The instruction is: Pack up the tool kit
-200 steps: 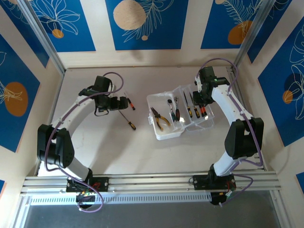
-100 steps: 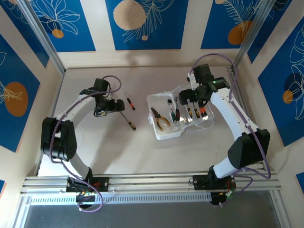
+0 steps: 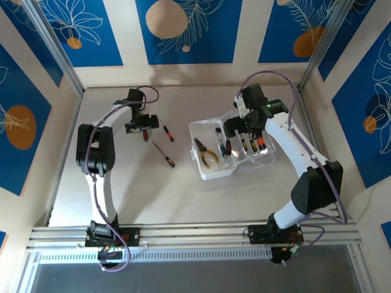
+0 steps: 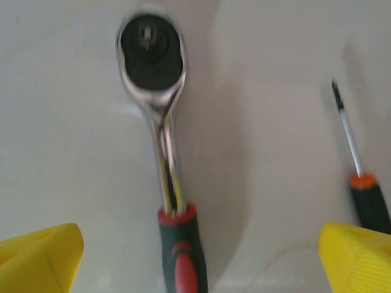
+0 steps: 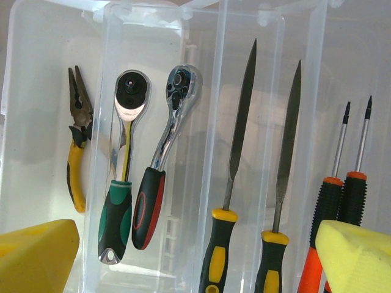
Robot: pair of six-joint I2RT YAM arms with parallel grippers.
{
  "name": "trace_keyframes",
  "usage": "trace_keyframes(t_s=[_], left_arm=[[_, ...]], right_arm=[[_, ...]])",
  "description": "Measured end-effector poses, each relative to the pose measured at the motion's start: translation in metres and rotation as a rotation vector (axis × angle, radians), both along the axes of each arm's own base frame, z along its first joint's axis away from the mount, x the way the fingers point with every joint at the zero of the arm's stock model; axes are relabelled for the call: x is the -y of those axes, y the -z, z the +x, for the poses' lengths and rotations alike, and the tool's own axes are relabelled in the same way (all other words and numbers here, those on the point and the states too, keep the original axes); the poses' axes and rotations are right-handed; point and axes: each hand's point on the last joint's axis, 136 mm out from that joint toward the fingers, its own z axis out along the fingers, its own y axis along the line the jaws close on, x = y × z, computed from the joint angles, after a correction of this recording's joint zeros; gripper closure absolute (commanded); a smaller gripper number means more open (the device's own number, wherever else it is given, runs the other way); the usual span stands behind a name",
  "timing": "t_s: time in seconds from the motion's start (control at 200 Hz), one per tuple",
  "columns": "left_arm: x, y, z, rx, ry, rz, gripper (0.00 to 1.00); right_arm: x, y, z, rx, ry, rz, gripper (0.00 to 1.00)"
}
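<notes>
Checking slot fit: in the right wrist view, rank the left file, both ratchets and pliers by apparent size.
1. Left file, largest, handle cut off.
2. Green ratchet and red ratchet: alike, unranked.
3. Pliers, smallest.

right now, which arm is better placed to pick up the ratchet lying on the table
Left. The left gripper hangs open right over the ratchet, its handle between the fingers. The right gripper is far off, open above the tool kit.

The blurred ratchet [image 4: 160,122] has its handle end cut off at the left wrist view's bottom edge, a screwdriver [image 4: 365,189] handle hides behind one of the yellow fingers [image 4: 357,259], and the right wrist view crops both files [image 5: 232,201].
</notes>
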Motion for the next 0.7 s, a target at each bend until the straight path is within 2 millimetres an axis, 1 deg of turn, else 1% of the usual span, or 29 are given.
trace_keyframes(t_s=[0.13, 0.195, 0.26, 0.4, 0.45, 0.555, 0.59, 0.665, 0.7], left_arm=[[-0.004, 0.006, 0.022, 0.01, -0.023, 0.012, 0.18], [-0.01, 0.009, 0.033, 0.014, -0.036, 0.027, 0.2], [-0.016, 0.01, 0.043, 0.016, -0.049, 0.043, 0.25], [-0.025, 0.013, 0.059, 0.016, -0.062, 0.082, 0.34], [-0.027, 0.015, 0.061, 0.011, -0.057, 0.096, 0.35], [-0.03, 0.02, 0.06, -0.009, -0.051, 0.121, 0.41], [-0.031, 0.022, 0.058, -0.018, -0.048, 0.126, 0.44], [-0.03, 0.02, 0.059, -0.016, -0.037, 0.134, 0.49], [-0.031, 0.02, 0.058, -0.022, -0.034, 0.138, 0.53]], right_arm=[[0.0, 0.0, 0.0, 0.0, 0.0, 0.0, 0.01], [0.0, 0.0, 0.0, -0.001, 0.001, 0.001, 0.01], [-0.001, 0.0, 0.0, -0.001, 0.002, 0.004, 0.01], [-0.001, 0.0, 0.0, -0.002, 0.005, 0.007, 0.01], [-0.001, 0.0, 0.0, -0.003, 0.007, 0.008, 0.01], [-0.001, 0.0, 0.0, -0.003, 0.008, 0.009, 0.01], [-0.001, 0.0, 0.0, -0.004, 0.007, 0.011, 0.01], [-0.002, 0.0, 0.0, -0.005, 0.006, 0.014, 0.01], [-0.002, 0.0, -0.001, -0.005, 0.005, 0.016, 0.01]])
